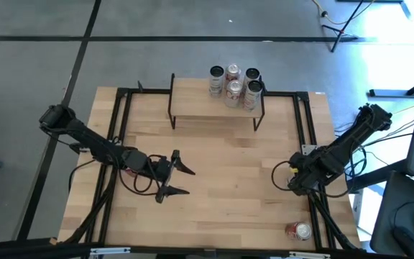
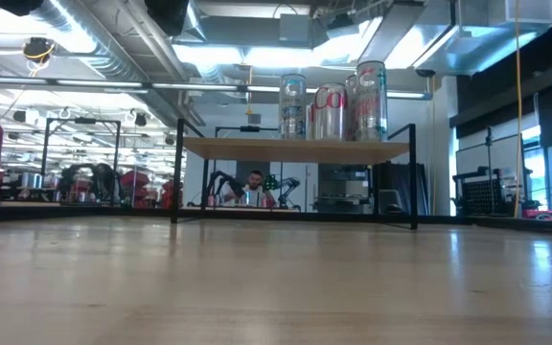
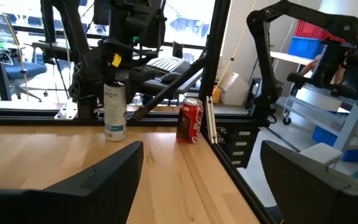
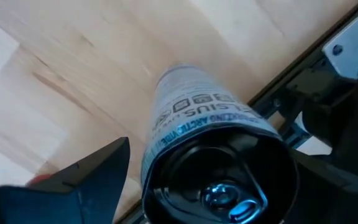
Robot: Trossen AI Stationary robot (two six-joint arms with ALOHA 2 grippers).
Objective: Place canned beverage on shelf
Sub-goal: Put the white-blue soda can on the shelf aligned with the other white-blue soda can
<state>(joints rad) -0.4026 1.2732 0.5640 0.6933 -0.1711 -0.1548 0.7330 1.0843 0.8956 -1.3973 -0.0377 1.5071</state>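
Right wrist: can (image 4: 213, 155) base (cropped)

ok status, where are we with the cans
Left gripper open, idle mid-table. Right gripper open over white can, not gripped. Shelf holds five cans. Red can waits near edge.

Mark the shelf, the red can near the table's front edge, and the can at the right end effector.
shelf (image 1: 196, 97), high view, bare wood top left of the cans.
red can (image 1: 300, 231), high view, its silver top.
slim white can (image 4: 194, 118), right wrist view, printed side wall, between the right end effector's fingers.
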